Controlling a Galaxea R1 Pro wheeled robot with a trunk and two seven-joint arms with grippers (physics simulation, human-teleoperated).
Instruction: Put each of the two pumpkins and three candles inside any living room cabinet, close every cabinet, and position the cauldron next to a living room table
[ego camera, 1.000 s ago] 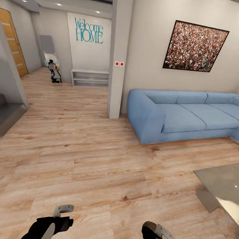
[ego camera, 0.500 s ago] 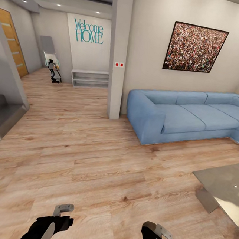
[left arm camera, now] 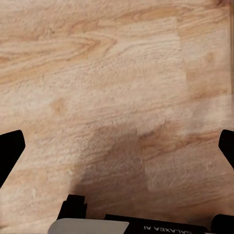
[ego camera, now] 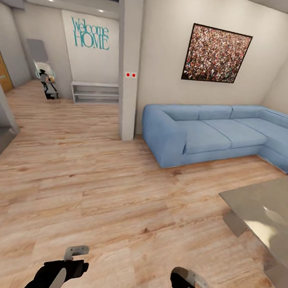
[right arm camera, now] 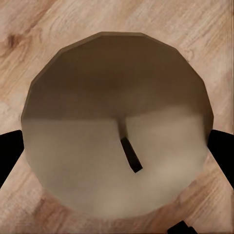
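Beige candle clamped in right tool; left tool apart; view panned right.

A home living room: blue corner sofa, plank floor, framed picture, "Welcome HOME" wall sign

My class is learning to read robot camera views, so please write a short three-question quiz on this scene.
1. Multiple choice: what sits between the fingers of the right gripper? A) pumpkin B) candle C) cauldron
2. True or false: the left gripper holds something.
3. Fill in: in the head view, the grey table stands near the blue ____.

Key
1. B: the wick shows on its round top.
2. False: it is open, with the floor between its fingers.
3. sofa
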